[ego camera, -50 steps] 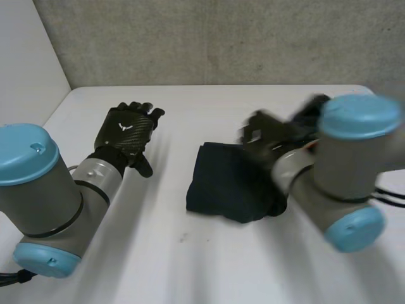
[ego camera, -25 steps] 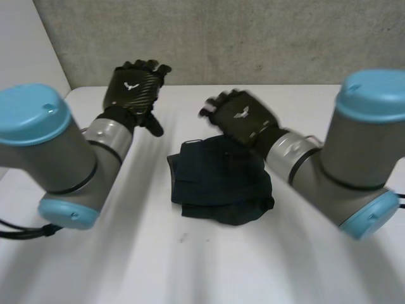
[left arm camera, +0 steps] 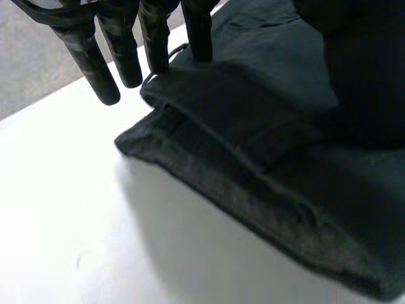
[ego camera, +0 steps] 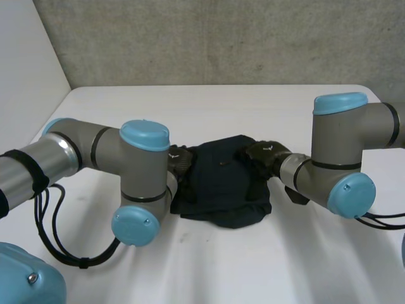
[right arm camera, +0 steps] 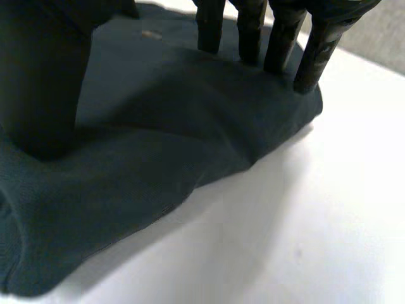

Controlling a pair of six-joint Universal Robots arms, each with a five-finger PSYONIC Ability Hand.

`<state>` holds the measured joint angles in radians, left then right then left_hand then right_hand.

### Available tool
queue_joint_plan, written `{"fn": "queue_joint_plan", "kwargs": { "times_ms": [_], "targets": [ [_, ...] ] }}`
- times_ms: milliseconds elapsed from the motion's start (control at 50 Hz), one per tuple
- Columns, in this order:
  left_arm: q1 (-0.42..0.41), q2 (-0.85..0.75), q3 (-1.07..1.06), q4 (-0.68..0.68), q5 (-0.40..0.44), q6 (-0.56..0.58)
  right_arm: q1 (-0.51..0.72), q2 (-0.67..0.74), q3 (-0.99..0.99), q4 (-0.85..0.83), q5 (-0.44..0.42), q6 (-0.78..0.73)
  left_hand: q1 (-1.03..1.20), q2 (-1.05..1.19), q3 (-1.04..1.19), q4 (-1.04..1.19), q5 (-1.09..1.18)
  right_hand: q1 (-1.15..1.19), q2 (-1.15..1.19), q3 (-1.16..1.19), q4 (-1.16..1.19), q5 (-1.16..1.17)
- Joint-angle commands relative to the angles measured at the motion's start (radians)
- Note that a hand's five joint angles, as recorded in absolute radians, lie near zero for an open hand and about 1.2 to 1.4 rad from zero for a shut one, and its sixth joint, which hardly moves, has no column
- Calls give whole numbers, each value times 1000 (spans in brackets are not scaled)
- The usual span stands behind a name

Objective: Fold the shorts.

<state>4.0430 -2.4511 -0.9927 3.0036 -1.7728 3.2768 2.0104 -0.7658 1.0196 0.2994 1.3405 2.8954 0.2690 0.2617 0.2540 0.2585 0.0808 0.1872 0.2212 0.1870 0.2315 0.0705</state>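
- Two hands are down at the dark navy shorts (ego camera: pixel 221 183), one at each side of the bundle, as you can see in the head view.
- You'll find the shorts near the middle of the white bench (ego camera: pixel 209 272), folded into a thick, roughly square bundle of stacked layers.
- Your left hand (ego camera: pixel 179 159) sits at the bundle's left edge. The left arm (ego camera: pixel 76 152) reaches in from the left, with a blue-capped joint low beside the cloth.
- In the left wrist view its fingers (left arm camera: pixel 95 63) run straight and slightly spread. One fingertip touches the rounded fold at the edge, another is over the cloth, and the other two end just past that edge, clear of the cloth.
- The left thumb (left arm camera: pixel 367 76) comes down on top of the shorts further in. Nothing curls round the fabric, so read this hand as extended and only touching.
- Your right hand (ego camera: pixel 264 152) is on the bundle's right edge, at the end of the right arm (ego camera: pixel 342 158).
- In the right wrist view its fingers (right arm camera: pixel 310 57) are straight, with their tips pressed into the top layer near the edge. The thumb (right arm camera: pixel 38 82) is planted on the cloth apart from them. This hand grasps nothing and is only pressing.
- At the left edge you can see a lower layer sticking out from under the upper fold, flat on the bench.
- A grey wall (ego camera: pixel 221 38) stands behind the bench's far edge.
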Motion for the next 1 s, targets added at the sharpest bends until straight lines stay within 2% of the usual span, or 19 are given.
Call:
{"fn": "queue_joint_plan", "kwargs": {
  "times_ms": [20,120,180,260,280,300,360,380,440,520,640,800,920,1000],
  "targets": [
    [-4,29,-23,-15,15,30,2,-35,2,37,22,-76,47,55,62,58,61,-13,-47,-13,-57,-71],
    [-12,118,-30,-23,56,32,5,-145,28,11,17,-51,44,52,59,55,58,-13,-47,-13,-57,-71],
    [-7,231,-55,-23,88,26,-2,-226,66,-64,28,-2,38,46,53,49,52,-13,-47,-13,-57,-71],
    [19,430,-125,-22,95,23,-2,-407,141,-198,106,85,24,31,39,34,37,-13,-47,-13,-57,-71],
    [33,475,-145,-17,95,20,-4,-488,174,-242,159,102,24,31,39,34,37,-13,-47,-13,-57,-71],
    [72,566,-188,-11,95,9,-4,-522,186,-262,186,110,21,28,36,31,35,-13,-47,-13,-57,-71],
    [146,697,-239,-8,93,-25,-27,-614,214,-293,270,111,-26,-19,-11,-16,-12,-13,-47,-13,-57,-71],
    [195,763,-259,-6,92,-57,-38,-630,215,-286,282,108,-20,-13,-5,-10,-7,-13,-47,-13,-57,-71],
    [258,828,-277,-11,93,-120,-65,-661,209,-232,296,102,-14,-7,1,-4,-1,-13,-47,-13,-57,-71],
    [307,847,-277,-41,102,-169,-70,-673,188,-183,298,102,-20,-13,-5,-10,-7,-13,-47,-13,-57,-71],
    [307,836,-264,-120,131,-171,-70,-681,194,-172,298,104,-41,-34,-26,-30,-27,-13,-47,-13,-57,-71],
    [306,834,-291,-120,136,-172,-70,-681,209,-168,273,93,-61,-54,-46,-51,-48,-13,-47,-13,-57,-71],
    [295,836,-297,-101,136,-171,-58,-633,215,-125,175,15,-70,-63,-55,-60,-56,-13,-47,-13,-57,-71],
    [292,836,-303,-84,136,-171,-52,-468,194,-46,71,-41,-70,-63,-55,-60,-56,-13,-47,-13,-57,-71]
  ]
}}
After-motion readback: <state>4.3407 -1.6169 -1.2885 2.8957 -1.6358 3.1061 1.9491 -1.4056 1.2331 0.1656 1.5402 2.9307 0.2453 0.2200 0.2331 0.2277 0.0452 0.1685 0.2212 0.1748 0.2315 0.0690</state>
